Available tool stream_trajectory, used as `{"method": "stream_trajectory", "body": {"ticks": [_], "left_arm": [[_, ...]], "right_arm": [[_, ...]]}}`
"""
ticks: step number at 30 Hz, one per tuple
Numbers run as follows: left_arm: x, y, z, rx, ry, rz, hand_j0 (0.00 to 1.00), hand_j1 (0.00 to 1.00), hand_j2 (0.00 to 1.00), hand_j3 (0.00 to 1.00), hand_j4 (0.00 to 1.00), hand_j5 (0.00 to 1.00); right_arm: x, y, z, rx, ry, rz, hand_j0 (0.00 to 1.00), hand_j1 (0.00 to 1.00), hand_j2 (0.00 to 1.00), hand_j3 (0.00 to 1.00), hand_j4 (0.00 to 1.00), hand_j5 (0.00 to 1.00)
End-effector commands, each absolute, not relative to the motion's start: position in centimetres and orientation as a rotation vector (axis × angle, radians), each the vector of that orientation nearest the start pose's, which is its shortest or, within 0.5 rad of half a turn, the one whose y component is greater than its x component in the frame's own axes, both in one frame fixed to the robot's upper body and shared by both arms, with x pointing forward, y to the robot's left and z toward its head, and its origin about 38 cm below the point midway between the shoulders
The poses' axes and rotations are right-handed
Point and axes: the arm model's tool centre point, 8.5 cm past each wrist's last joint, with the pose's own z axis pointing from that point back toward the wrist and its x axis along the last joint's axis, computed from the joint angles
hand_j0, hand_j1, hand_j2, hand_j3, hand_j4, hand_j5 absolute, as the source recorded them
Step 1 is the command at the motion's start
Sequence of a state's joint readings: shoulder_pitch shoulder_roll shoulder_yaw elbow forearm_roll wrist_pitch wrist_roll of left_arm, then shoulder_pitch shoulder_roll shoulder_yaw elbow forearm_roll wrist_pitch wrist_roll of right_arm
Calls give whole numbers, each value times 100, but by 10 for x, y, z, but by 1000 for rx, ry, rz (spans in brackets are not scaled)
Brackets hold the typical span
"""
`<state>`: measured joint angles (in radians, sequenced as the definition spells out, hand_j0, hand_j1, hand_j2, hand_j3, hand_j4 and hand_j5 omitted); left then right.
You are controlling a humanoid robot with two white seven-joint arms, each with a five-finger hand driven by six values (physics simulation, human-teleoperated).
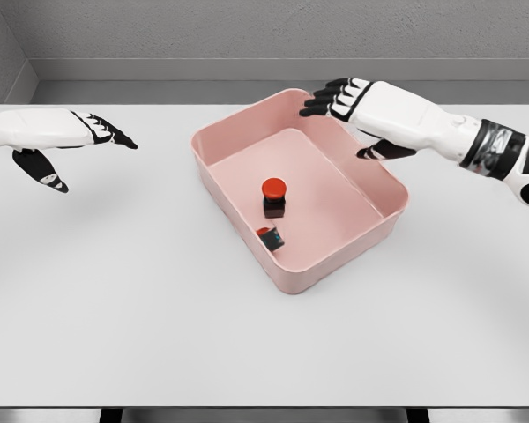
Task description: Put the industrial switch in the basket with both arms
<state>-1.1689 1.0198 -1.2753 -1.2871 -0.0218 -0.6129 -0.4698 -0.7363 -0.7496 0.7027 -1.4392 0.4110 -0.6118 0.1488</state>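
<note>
A pink basket sits on the white table, right of the middle. Inside it stands an industrial switch with a red button on a black body, upright near the basket's middle. A second small red-and-black switch lies tipped against the near left wall. My left hand hovers over the table at the far left, fingers spread, holding nothing. My right hand hangs above the basket's far right rim, fingers relaxed and empty.
The white table stretches wide in front of and left of the basket. A grey wall and floor edge run behind the table.
</note>
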Motion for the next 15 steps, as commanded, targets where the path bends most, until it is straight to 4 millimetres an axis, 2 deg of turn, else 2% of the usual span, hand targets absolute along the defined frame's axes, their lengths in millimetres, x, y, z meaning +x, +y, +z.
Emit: {"method": "stream_trajectory", "body": {"ticks": [1, 3, 5, 7, 8, 10, 15], "left_arm": [[459, 353, 268, 317, -1264, -2066, 100, 100, 100, 100, 100, 100], [459, 352, 269, 317, -1266, -2066, 100, 100, 100, 100, 100, 100], [459, 352, 269, 317, -1266, -2067, 100, 100, 100, 100, 100, 100], [459, 352, 268, 316, -1265, -2067, 100, 100, 100, 100, 100, 100], [459, 352, 268, 316, -1265, -2067, 100, 100, 100, 100, 100, 100], [459, 353, 269, 318, -1265, -2066, 100, 100, 100, 100, 100, 100], [459, 353, 269, 318, -1265, -2066, 100, 100, 100, 100, 100, 100]], "right_arm": [[459, -290, 253, 765, 2484, -2544, 100, 100, 100, 100, 100, 100], [457, -320, 249, 861, 2523, -2565, 100, 100, 100, 100, 100, 100], [454, -334, 235, 881, 2523, -2622, 100, 100, 100, 100, 100, 100], [455, -356, 225, 945, 2513, -2693, 100, 100, 100, 100, 100, 100], [455, -364, 224, 971, 2505, -2712, 100, 100, 100, 100, 100, 100], [455, -373, 221, 1000, 2506, -2731, 100, 100, 100, 100, 100, 100], [455, -373, 221, 1001, 2508, -2731, 100, 100, 100, 100, 100, 100]]}}
